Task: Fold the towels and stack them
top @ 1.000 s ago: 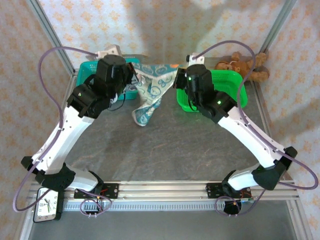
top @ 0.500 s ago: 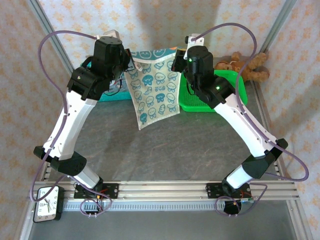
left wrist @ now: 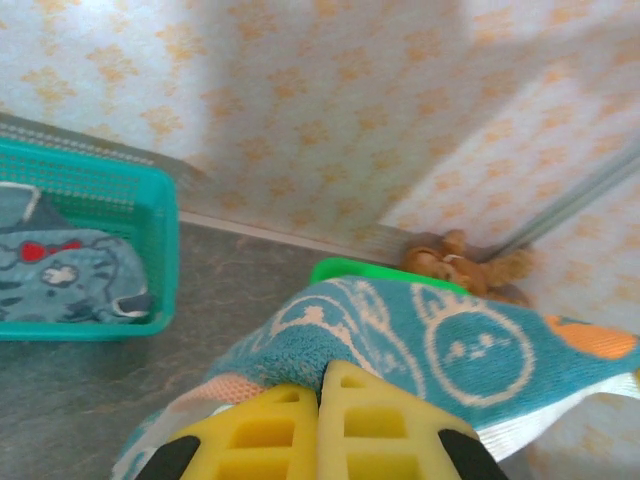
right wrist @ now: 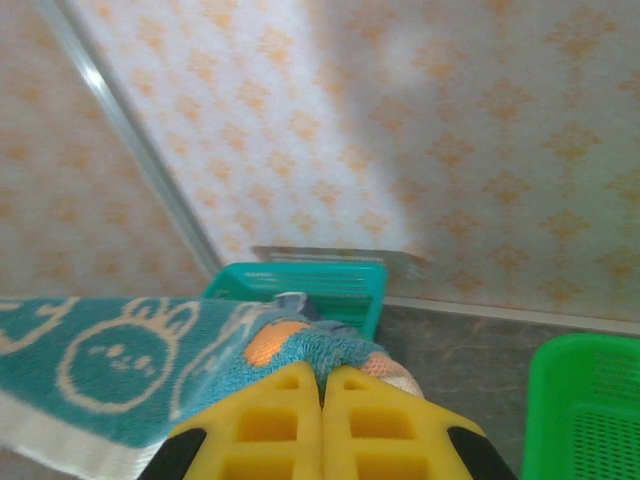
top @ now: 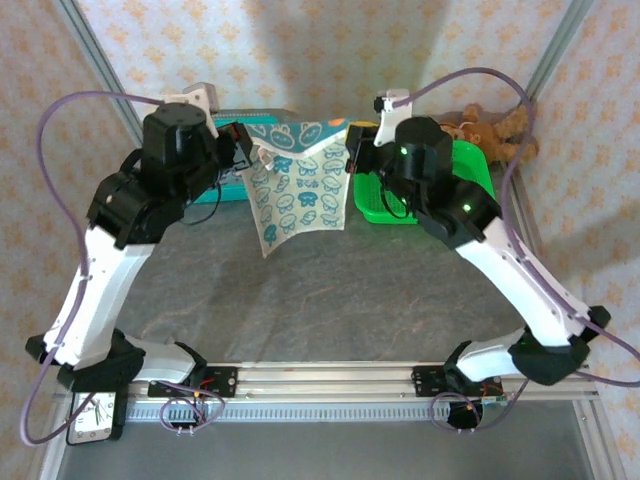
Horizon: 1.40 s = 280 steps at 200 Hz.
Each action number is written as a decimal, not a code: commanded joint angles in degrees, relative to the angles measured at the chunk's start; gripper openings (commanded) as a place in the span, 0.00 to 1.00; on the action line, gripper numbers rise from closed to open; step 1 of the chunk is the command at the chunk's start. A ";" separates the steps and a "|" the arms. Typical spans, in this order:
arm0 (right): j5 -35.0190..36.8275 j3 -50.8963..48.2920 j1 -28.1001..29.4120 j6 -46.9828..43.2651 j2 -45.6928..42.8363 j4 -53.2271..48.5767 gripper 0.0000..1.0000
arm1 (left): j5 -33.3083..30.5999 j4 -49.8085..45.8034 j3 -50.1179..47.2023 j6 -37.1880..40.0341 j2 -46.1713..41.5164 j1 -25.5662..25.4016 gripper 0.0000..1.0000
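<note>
Towel (top: 298,190), bunny-printed, hangs spread over the surface (top: 330,290), just left of the green basket (top: 478,160). Left jaws are pressed together on the top corner farther from the green basket. Right jaws pinch the top corner nearest it. A second towel (left wrist: 60,275), with a tiger face and red bow, lies in the teal basket (left wrist: 165,250), well left of the green basket. Teddy bear (top: 495,130) sits behind the green basket.

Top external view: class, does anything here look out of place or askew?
A brown teddy bear lies at the far right corner behind the green basket, a toy among laundry. The held bunny towel hangs askew, its left bottom corner lower.
</note>
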 commanded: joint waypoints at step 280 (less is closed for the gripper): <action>-11.35 -5.03 -14.80 5.69 29.35 -3.03 0.00 | 11.00 15.47 -26.75 2.62 22.96 13.73 0.00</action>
